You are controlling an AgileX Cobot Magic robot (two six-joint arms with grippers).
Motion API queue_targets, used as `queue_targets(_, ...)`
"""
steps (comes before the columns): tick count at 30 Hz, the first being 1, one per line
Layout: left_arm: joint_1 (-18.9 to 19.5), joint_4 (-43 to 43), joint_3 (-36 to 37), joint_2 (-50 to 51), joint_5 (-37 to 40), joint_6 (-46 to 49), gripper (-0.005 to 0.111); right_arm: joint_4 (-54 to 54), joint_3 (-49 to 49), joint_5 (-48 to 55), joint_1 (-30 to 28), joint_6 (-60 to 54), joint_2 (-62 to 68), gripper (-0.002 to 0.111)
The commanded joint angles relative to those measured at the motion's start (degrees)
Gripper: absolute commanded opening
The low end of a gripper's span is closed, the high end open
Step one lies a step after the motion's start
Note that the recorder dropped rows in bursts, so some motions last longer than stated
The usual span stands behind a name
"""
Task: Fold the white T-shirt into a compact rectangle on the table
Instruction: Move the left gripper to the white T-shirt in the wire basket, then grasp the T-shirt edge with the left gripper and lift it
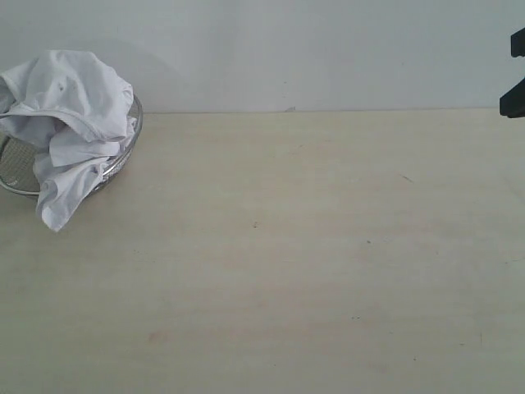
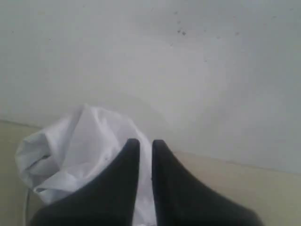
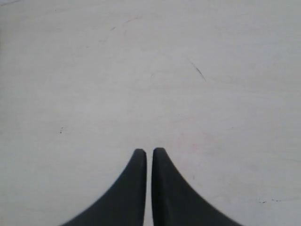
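Exterior view: white T-shirt (image 1: 74,107) bunched in a metal bowl (image 1: 16,168).
Left gripper (image 2: 146,143) barely open, right gripper (image 3: 149,151) shut, both empty.

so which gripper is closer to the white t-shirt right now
Left. The left gripper points at the white T-shirt, which lies just ahead of its tips. The right gripper hangs over bare table, no shirt in its view.

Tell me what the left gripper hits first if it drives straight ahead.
Probably the crumpled white T-shirt heaped in the wire basket, just beyond the left gripper; distance unclear.
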Motion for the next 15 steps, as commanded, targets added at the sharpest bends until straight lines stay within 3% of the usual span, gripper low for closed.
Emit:
queue_targets(1, 2.7, -4.6, -2.1, 8.0, 4.8, 18.5, 0.034, 0.1, 0.3, -1.0, -0.2, 0.0, -0.6, 0.000)
queue_targets(3, 2.7, -7.0, -2.6, 12.0, 4.5, 28.5, 0.046, 0.1, 0.3, -1.0, -0.2, 0.0, -0.6, 0.000)
queue_targets(5, 2.7, -8.3, -3.5, 15.8, 4.3, 35.7, 0.051, 0.1, 0.3, -1.0, -0.2, 0.0, -0.6, 0.000)
queue_targets(9, 2.7, -8.8, -5.2, 23.2, 2.4, 47.6, 0.052, 0.1, 0.3, -1.0, -0.2, 0.0, -0.6, 0.000)
queue_targets(15, 2.7, -18.5, -5.6, 30.5, -1.9, 72.2, 0.054, 0.1, 0.3, -1.0, -0.2, 0.0, -0.6, 0.000)
